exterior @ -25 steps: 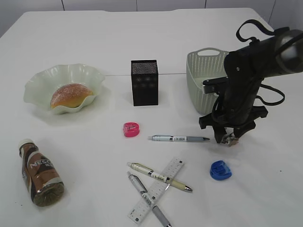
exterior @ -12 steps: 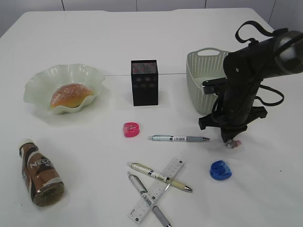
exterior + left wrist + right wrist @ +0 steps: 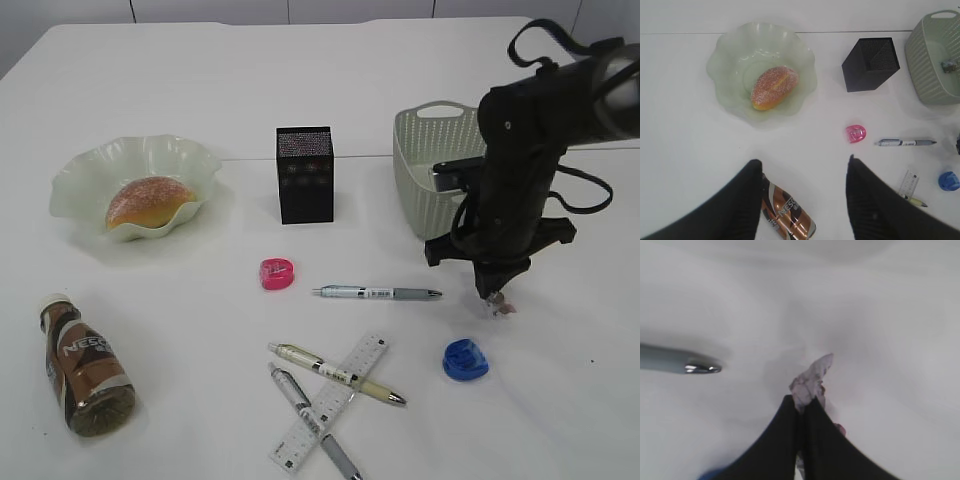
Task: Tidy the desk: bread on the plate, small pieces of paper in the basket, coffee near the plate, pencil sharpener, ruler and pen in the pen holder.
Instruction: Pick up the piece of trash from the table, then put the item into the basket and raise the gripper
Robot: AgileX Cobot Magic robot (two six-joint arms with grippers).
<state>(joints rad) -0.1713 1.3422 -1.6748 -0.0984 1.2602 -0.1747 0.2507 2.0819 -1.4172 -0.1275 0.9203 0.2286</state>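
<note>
Right end effector (image 3: pixel 804 405) is clenched on a crumpled paper scrap (image 3: pixel 812 380), lifted off the bench (image 3: pixel 200 80), presumably headed for the basket (image 3: pixel 425 165) right beside it.

place: lab-like test bench; evidence: bare white desk (image 3: pixel 300 70); staged props

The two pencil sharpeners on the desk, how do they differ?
The pink pencil sharpener lies near the middle of the desk, in front of the pen holder; the blue pencil sharpener lies further right and nearer the camera, close below the right claw. The pink one looks a little smaller than the blue one. Both are small, roundish and still lying loose on the desk, not in the pen holder.
</note>
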